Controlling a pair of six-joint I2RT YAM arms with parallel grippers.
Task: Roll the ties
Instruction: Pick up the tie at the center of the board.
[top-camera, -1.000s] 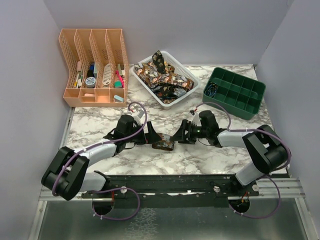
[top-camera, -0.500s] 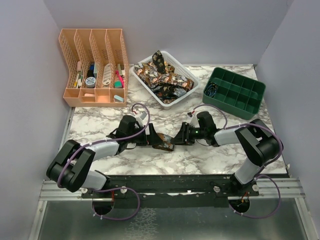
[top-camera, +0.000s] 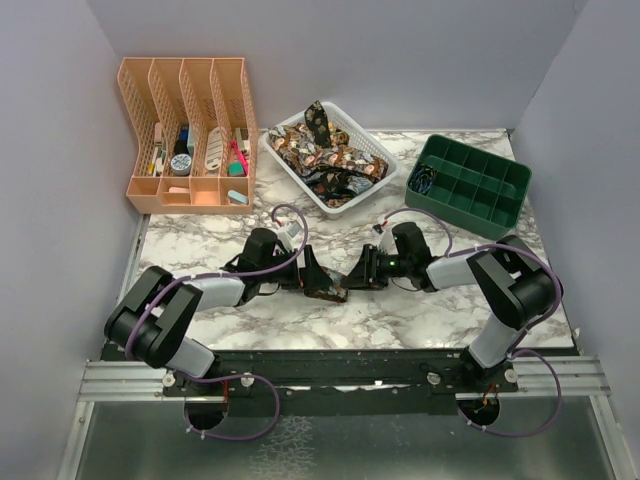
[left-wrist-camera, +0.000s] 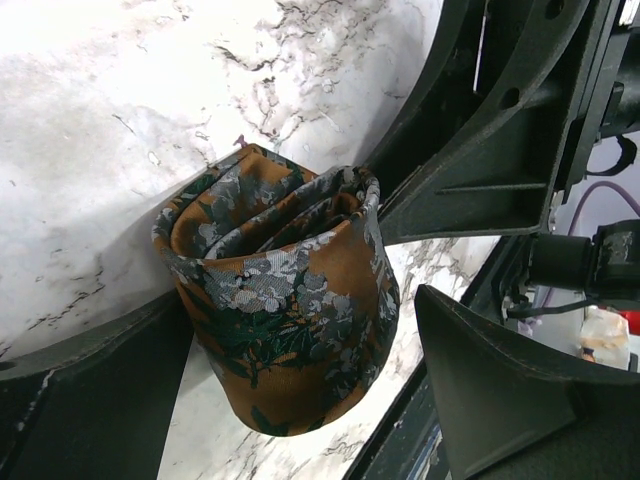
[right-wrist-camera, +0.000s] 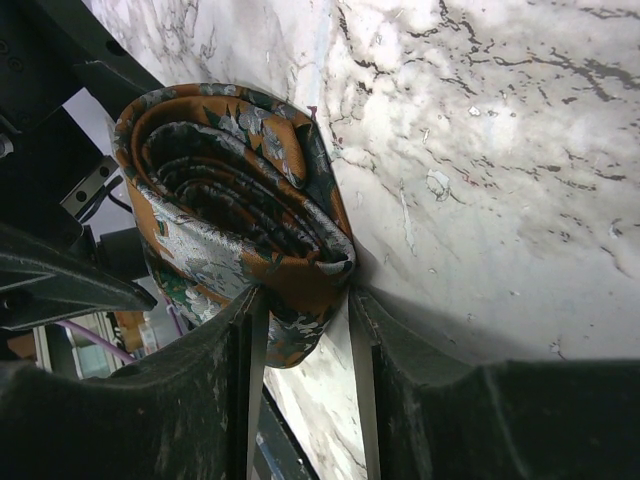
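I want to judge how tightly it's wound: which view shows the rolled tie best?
Right wrist: the rolled tie sits close and end-on, its spiral layers plain. Left wrist shows its patterned side and top; top external only a small dark bundle.

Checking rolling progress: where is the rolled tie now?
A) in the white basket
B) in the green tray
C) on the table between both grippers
C: the rolled tie lies on the marble table, between the left gripper and right gripper.
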